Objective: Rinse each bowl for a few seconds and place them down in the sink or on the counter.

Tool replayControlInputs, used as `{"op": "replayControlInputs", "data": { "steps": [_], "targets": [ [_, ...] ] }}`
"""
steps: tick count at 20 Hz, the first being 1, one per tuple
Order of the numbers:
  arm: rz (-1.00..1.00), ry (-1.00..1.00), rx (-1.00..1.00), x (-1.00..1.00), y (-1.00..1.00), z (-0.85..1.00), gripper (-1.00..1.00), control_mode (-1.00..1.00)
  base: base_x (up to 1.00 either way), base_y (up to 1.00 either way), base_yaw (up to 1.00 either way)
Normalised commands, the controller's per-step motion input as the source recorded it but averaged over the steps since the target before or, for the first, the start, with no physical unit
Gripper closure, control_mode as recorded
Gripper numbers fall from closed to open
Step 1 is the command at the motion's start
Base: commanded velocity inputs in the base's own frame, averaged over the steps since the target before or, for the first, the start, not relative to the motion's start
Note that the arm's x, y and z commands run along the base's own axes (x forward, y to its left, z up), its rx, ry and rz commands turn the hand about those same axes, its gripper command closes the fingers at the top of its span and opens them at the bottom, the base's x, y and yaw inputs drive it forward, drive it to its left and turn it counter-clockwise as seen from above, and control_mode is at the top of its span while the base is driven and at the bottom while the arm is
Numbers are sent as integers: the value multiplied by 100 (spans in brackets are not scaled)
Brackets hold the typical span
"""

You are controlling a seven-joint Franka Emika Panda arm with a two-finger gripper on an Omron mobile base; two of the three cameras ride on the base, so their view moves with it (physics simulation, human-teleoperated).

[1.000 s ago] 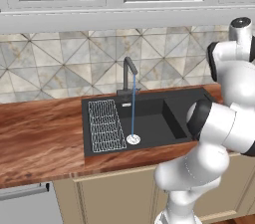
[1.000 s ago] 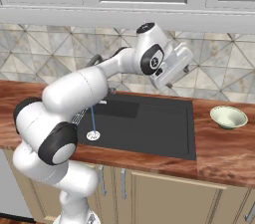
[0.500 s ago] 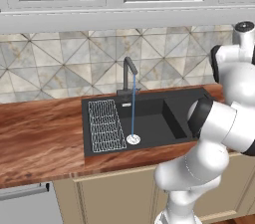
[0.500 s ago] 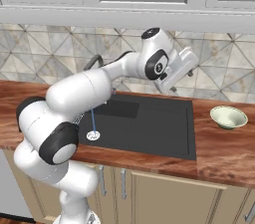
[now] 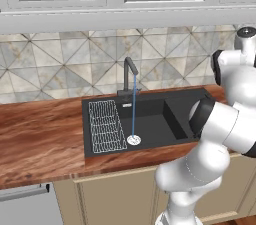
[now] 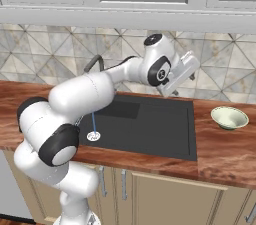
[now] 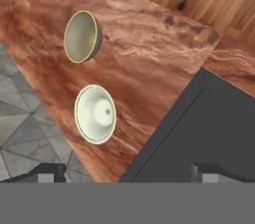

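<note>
Two bowls sit side by side on the wood counter [image 7: 149, 54], beyond the sink's corner [image 7: 209, 128]. In the hand view the pale cream bowl [image 7: 95, 113] is nearer the wall tiles and the olive-yellow bowl [image 7: 82, 36] lies further along. My gripper [image 7: 128, 173] is open and holds nothing, its tips wide apart, well short of both bowls. The right base view shows my white hand [image 6: 181, 73] hanging above the back right corner of the black sink [image 6: 150, 124], with the pale bowl [image 6: 229, 117] on the counter [image 6: 225, 149] to its right.
Water runs in a thin stream [image 5: 134, 114] from the dark faucet [image 5: 129, 71] onto the drain [image 5: 134, 140]. A white wire rack [image 5: 106, 125] lies in the sink's left part. Tiled wall stands behind; cabinets hang above. My arm arches over the basin [image 5: 155, 119].
My hand has swung a little to the right and down, toward the bowls' side of the sink. The jaws stayed open and the water kept running.
</note>
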Motion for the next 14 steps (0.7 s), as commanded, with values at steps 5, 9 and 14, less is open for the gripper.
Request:
{"op": "replayControlInputs", "data": {
  "steps": [5, 9, 14],
  "targets": [
    [0, -2, -1, 6, -2, -16, -100, -100, 0, 0, 0],
    [-2, -3, -2, 6, -2, -17, -100, -100, 0, 0, 0],
    [-1, -3, -1, 6, -4, -18, -100, -100, 0, 0, 0]
  ]
}}
